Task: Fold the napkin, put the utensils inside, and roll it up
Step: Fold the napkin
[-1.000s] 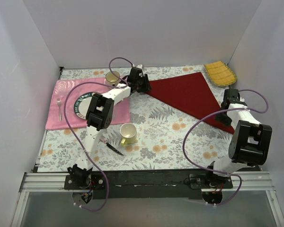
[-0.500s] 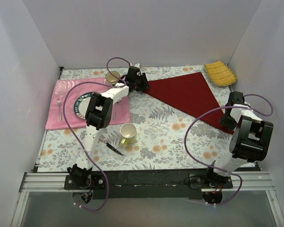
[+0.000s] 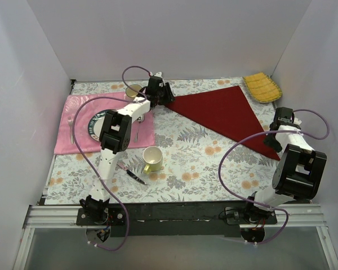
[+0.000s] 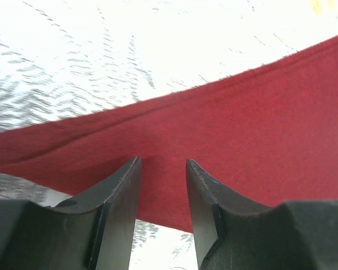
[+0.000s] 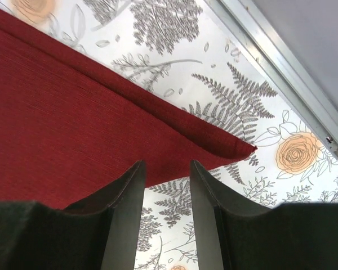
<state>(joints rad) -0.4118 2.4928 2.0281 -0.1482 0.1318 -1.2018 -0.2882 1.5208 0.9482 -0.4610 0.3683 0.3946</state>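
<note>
Top external view: white walls (image 3: 169, 39) box in a table under a floral tablecloth (image 3: 197, 163). At the left lies a pink cloth (image 3: 65, 140) carrying a fork (image 3: 72, 130) and a plate (image 3: 93, 125), with a small cup (image 3: 133, 90) at its far right corner. Near the front, a black-handled knife (image 3: 134, 176) lies bare on the tablecloth, just beside a yellow mug (image 3: 152, 159). Right of centre spreads the maroon napkin (image 3: 225, 112), folded into a triangle, and a yellow ribbed cloth (image 3: 262, 87) sits in the far right corner.

The left gripper (image 4: 162, 164) hangs over the napkin's left tip, jaws parted and gripping nothing. The right gripper (image 5: 167, 166) hangs over the napkin's near right corner, jaws likewise apart and empty.

Compared with a second ago, the left gripper has drawn slightly farther and leftward off the tip. The right arm has shifted a little right. The napkin lies as it did.
</note>
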